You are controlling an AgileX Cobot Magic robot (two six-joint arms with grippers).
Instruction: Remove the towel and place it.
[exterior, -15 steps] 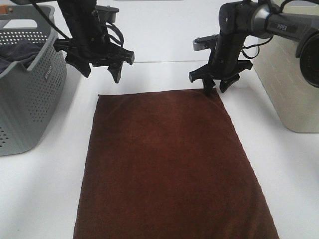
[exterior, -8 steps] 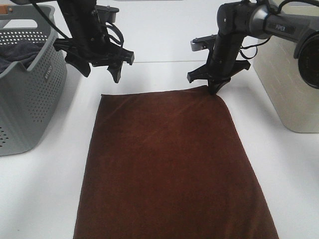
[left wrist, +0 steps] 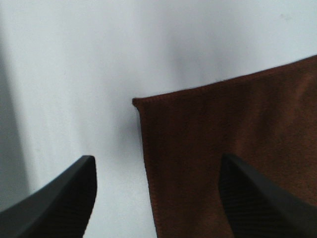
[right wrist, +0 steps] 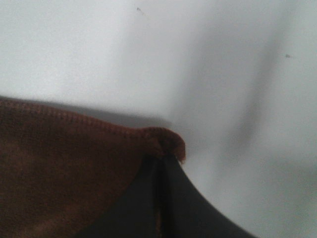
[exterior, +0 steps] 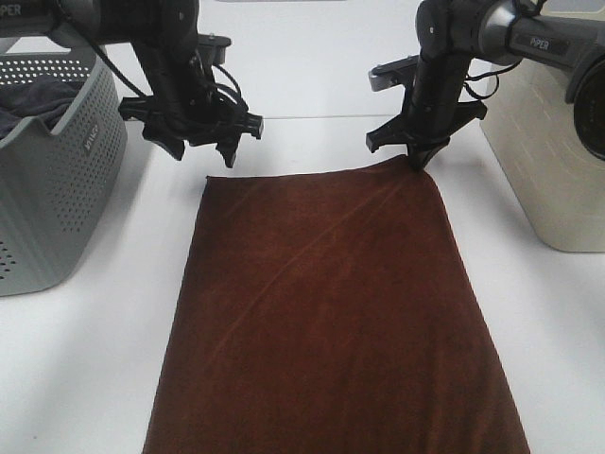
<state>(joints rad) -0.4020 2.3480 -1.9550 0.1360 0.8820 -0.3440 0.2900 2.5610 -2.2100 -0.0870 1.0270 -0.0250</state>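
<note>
The towel (exterior: 331, 303) is lying flat on the table (exterior: 85, 359) near the grey basket (exterior: 47, 189). The right gripper (exterior: 418, 159) is pinching, jaws closed, a towel corner on the side away from the basket. The left gripper (exterior: 202, 155) is hovering, jaws spread wide, above the corner nearer the basket

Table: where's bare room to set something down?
Crowded at the towel's far corners: left hand hovers open, right hand pinches one. Bare table between grey basket and towel, widest toward the front; a strip between towel and beige bin; a gap behind the towel between the hands.
</note>
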